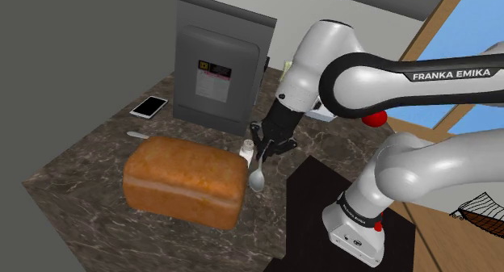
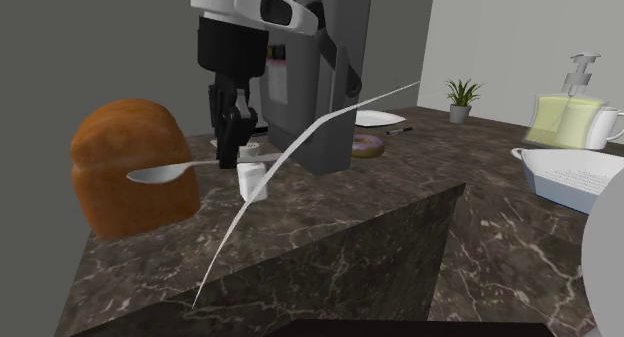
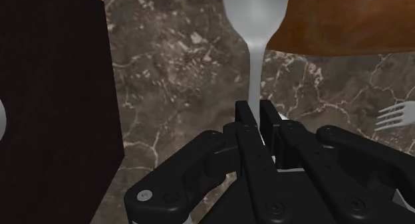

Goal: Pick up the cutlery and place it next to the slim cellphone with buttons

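The tool point(image 1: 260, 149) is clamped on the handle of a grey spoon point(image 1: 257, 179). In the wrist view the two black fingers pinch the thin stem, and the bowl sticks out well ahead of them. From the second exterior view the spoon lies nearly level at about half the height of the bread loaf point(image 1: 186, 180). Its bowl is in front of the crust and clear of the dark marble desk point(image 1: 89, 161). A small white object point(image 2: 255, 181) stands on the desk just below the tool.

To my eye the pick-up is done and the carry is the step in hand.

The phone point(image 1: 149, 107), a flat slab with a black screen in a white frame, lies near the desk's far corner on the shoulder view's left. It sits just beside the tall grey metal box point(image 1: 222, 64) and well apart from the spoon. I can't make out any buttons on it from here.

The loaf lies between the spoon and the phone. So the next move calls for keeping the grip firm and taking the spoon over or around the bread. The arm also has to stay off the grey box.

After that the tool should lower onto the bare marble alongside the phone and let go there, not on top of it. The long overhang of the spoon is what I'd watch, since it could clip the loaf on the way.

A fork point(image 3: 392, 116) also lies on the desk near the loaf.
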`<control>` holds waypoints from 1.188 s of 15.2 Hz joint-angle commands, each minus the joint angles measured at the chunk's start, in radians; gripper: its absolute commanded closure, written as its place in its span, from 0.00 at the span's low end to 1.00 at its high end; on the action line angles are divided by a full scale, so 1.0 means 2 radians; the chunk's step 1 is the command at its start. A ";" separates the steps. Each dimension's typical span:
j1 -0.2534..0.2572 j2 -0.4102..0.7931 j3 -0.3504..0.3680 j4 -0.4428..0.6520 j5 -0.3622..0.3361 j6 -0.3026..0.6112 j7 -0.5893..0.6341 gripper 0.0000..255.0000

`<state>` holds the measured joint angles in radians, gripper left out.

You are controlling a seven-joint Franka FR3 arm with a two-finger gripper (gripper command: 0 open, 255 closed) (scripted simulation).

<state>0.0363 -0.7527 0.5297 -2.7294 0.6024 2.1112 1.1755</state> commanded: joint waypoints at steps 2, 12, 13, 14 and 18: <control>-0.031 0.073 0.016 0.051 -0.016 0.027 0.001 1.00; -0.119 0.305 0.086 0.237 -0.142 0.078 0.074 1.00; -0.124 0.329 0.092 0.257 -0.162 0.079 0.088 1.00; -0.127 0.354 0.096 0.279 -0.184 0.079 0.102 1.00; -0.118 0.453 0.097 0.372 -0.271 0.067 0.157 1.00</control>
<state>-0.2069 0.0997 0.7241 -2.0349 0.1097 2.2507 1.4586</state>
